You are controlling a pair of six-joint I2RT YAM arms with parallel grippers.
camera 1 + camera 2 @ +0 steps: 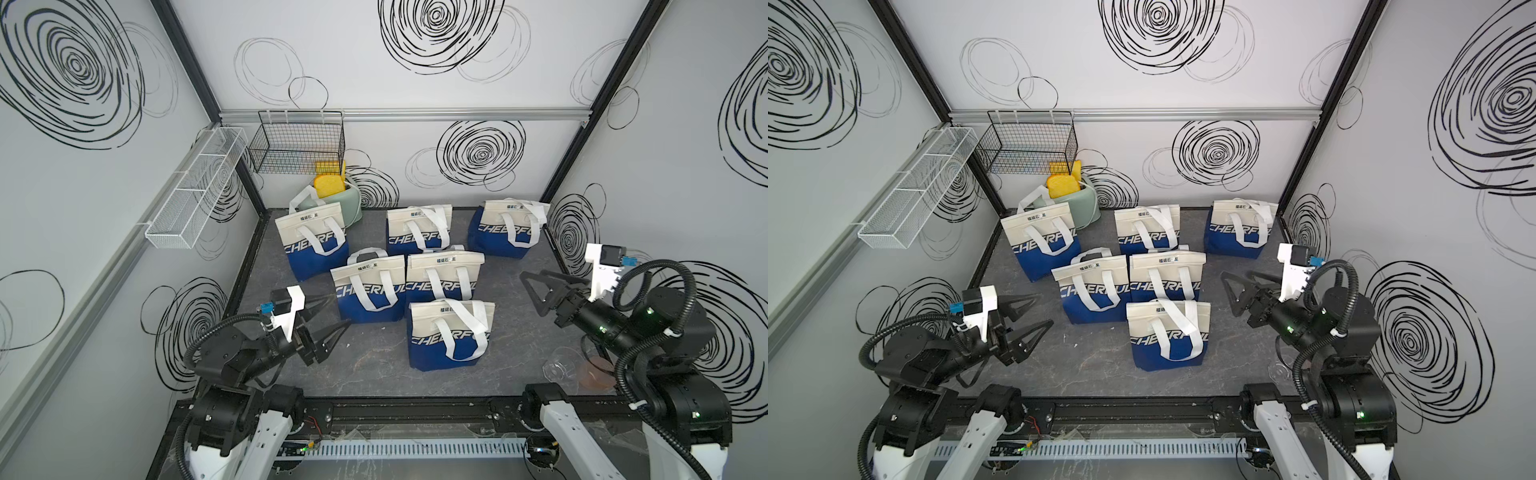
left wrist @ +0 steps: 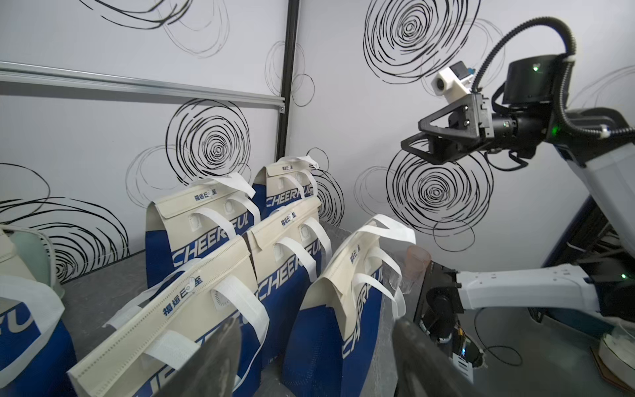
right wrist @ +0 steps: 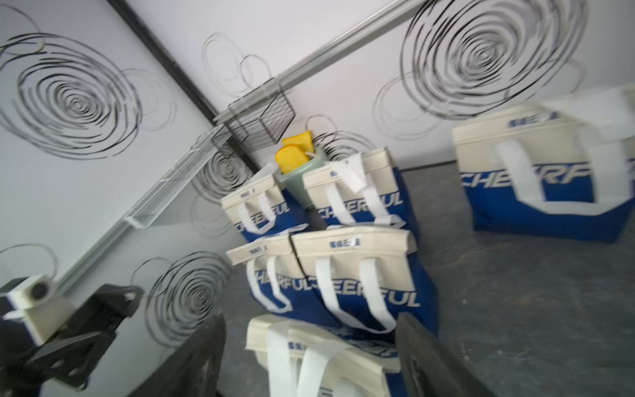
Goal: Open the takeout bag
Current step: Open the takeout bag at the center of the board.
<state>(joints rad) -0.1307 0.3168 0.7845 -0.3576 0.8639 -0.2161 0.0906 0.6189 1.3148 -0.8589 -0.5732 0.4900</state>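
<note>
Table: a dark grey table (image 1: 519,374) is carrying six matching blue and cream bags.
Left gripper: the left gripper (image 1: 338,311) is hanging above the table to the left of the front bag (image 1: 451,336). Its jaws are standing apart and holding nothing.
Right gripper: the right gripper (image 1: 531,293) is hanging to the right of the front bag, well apart from it. Its jaws are also standing apart and holding nothing.
Front bag: it is standing upright between the two grippers. Its cream flap is lying folded shut and its white handles are drooping down its face.
Cup: a pinkish cup (image 1: 598,370) is sitting to the right of the front bag, by the right arm's base.
Middle bags: the left middle bag (image 1: 370,291) and the right middle bag (image 1: 442,278) are standing side by side just behind the front bag, both shut.
Back row: the back row (image 1: 417,230) of three bags is standing farther behind the front bag, spread across the table.
Toaster: a green toaster (image 1: 347,210) holding yellow toast (image 1: 328,185) is sitting far behind and left of the front bag.
Baskets: a black wire basket (image 1: 299,145) and a white wire rack (image 1: 195,187) are hanging on the walls beyond that.
</note>
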